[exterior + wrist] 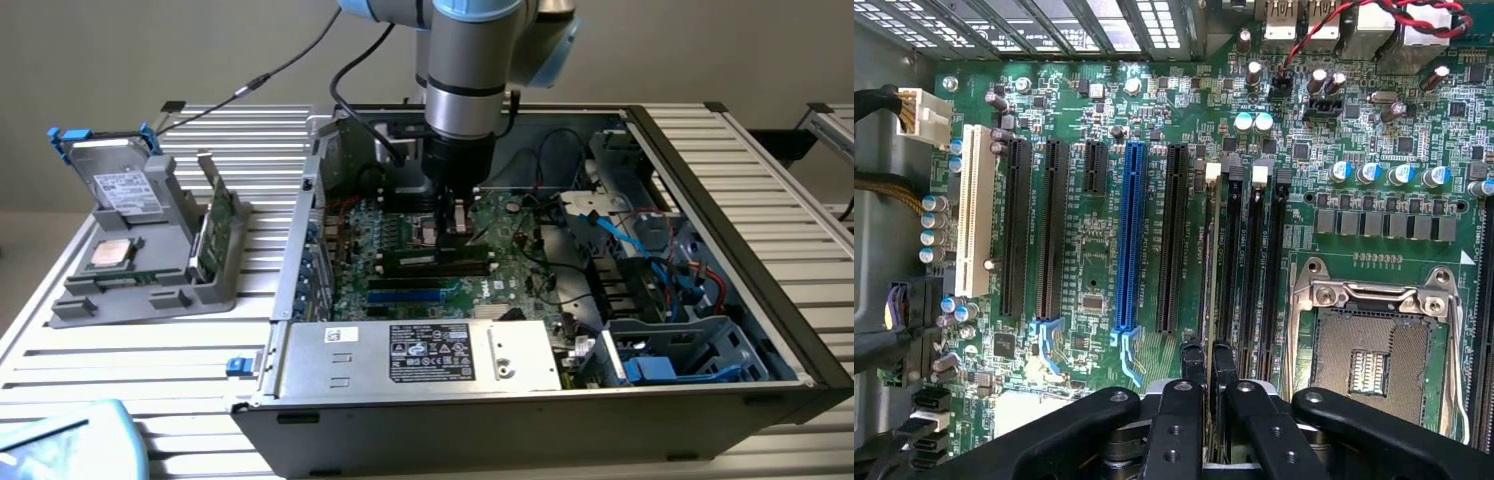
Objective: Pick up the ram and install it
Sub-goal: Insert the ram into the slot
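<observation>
In the wrist view my gripper (1204,352) is shut on the ram (1207,262). The ram shows edge-on as a thin strip running away from the fingertips. It lies in line with the outermost of the black memory slots (1255,270), beside a white latch (1212,172); whether it is seated I cannot tell. From the exterior view the gripper (454,228) reaches straight down inside the open computer case (747,250), low over the green motherboard (400,250).
The empty processor socket (1379,340) lies beside the memory slots, and a blue expansion slot (1129,240) on the other side. A grey power supply (420,355) fills the case front. The grey holder (147,275) carries a drive (120,185), a square chip (110,252) and a green board (218,225).
</observation>
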### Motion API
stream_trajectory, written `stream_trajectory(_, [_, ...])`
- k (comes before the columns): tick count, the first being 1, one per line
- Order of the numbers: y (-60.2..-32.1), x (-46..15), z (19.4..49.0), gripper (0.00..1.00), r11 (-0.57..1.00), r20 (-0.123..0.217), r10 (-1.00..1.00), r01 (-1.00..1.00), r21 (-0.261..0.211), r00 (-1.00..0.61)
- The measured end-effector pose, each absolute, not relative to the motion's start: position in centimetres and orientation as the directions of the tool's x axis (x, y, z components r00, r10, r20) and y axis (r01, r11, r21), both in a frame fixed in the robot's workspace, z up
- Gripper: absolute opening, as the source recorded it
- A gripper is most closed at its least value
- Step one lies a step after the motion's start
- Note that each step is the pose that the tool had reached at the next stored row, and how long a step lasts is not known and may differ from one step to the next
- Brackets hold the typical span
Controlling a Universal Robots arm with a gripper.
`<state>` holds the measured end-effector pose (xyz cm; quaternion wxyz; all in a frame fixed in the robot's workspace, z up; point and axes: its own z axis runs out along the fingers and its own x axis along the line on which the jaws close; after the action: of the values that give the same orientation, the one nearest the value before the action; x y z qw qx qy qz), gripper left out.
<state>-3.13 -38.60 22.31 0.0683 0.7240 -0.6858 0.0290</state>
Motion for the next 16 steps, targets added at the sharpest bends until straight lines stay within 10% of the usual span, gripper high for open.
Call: stream_trajectory(16, [-38.61, -2.79, 22.21, 0.14, -0.05, 0.135, -0.989, -0.996, 0.075, 0.06])
